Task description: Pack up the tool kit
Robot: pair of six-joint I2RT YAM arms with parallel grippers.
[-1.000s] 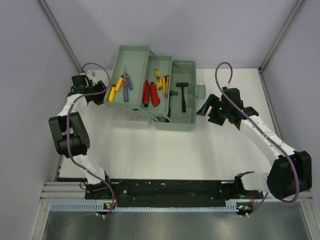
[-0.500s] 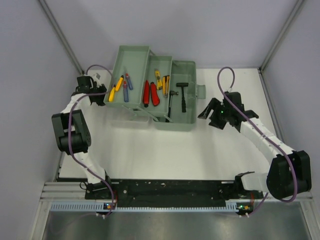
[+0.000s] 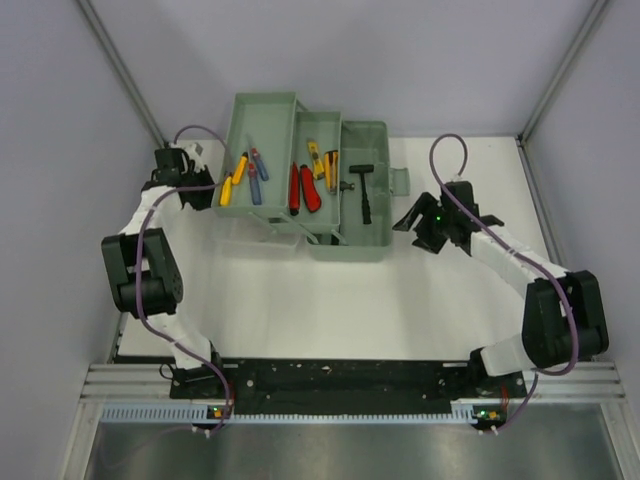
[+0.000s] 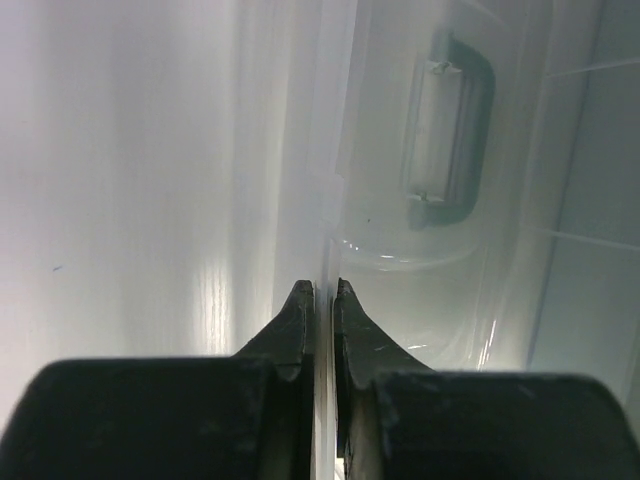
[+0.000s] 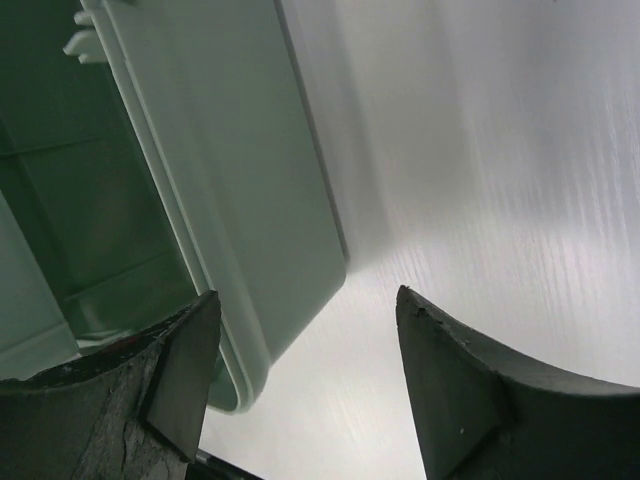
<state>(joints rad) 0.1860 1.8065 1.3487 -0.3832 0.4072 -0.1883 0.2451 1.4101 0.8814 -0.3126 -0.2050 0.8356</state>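
Tools look to be all in already: the hammer [image 3: 364, 190] lies in the deep base of the toolbox [image 3: 375, 150], the red and yellow utility knives sit in the middle tray, and the screwdrivers [image 3: 245, 172] are in the far-left tray. The box stands spread open at the back of the table [image 3: 330, 300], its trays fanned out to the left.

By my reckoning the loading is done and I am on the closing step. My left gripper [image 4: 321, 290] has its fingers pressed almost together, with only the thin edge of the clear lid [image 4: 400, 260] between them. The lid's handle [image 4: 450, 130] shows further along the same panel. From above, this hand sits at the left end of the trays.

My right gripper [image 5: 300, 380] is spread wide and holds nothing. It hangs just beside the right end of the box, with the rounded corner of the base close to its left finger. I cannot tell whether they touch.

As I judge it, the next move is to carry the lid edge up and over in an arc so the trays fold back onto the base. The pinch is on a thin, slick edge, so I should pull along its hinge path, not twist it. My right hand is well placed to brace the base against sliding.
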